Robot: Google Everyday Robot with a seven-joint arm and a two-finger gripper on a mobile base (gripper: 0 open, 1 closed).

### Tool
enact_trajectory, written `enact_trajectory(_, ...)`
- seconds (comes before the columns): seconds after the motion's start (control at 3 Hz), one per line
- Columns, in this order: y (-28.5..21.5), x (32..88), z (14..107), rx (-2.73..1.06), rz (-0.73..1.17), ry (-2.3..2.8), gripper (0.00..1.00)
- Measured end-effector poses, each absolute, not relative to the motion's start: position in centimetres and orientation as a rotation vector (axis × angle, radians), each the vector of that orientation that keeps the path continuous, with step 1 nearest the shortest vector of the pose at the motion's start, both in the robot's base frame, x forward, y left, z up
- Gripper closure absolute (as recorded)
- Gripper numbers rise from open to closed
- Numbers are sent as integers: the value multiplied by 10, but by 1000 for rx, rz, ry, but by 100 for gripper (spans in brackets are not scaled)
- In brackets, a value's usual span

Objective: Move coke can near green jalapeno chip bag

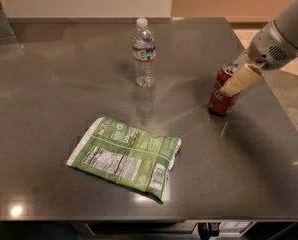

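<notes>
The red coke can stands near the right edge of the grey table, leaning slightly. My gripper reaches in from the right and is closed around the can's upper half. One cream finger lies across the can's front; the other is hidden behind it. The green jalapeno chip bag lies flat at the front middle of the table, label side up, well to the left of and nearer than the can.
A clear plastic water bottle stands upright at the back middle, between the can and the bag's side of the table. The table's right edge is close beside the can, with floor beyond it.
</notes>
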State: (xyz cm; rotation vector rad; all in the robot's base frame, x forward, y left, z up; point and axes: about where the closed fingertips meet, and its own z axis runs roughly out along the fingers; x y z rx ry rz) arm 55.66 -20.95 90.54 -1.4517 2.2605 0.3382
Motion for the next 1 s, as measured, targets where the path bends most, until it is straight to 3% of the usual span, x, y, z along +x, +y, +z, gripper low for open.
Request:
enact_trajectory(0.33,-184,539,913,-1524,361,2207,100)
enact_trajectory(1.0,-147,493,917,-1650,356,2115,100)
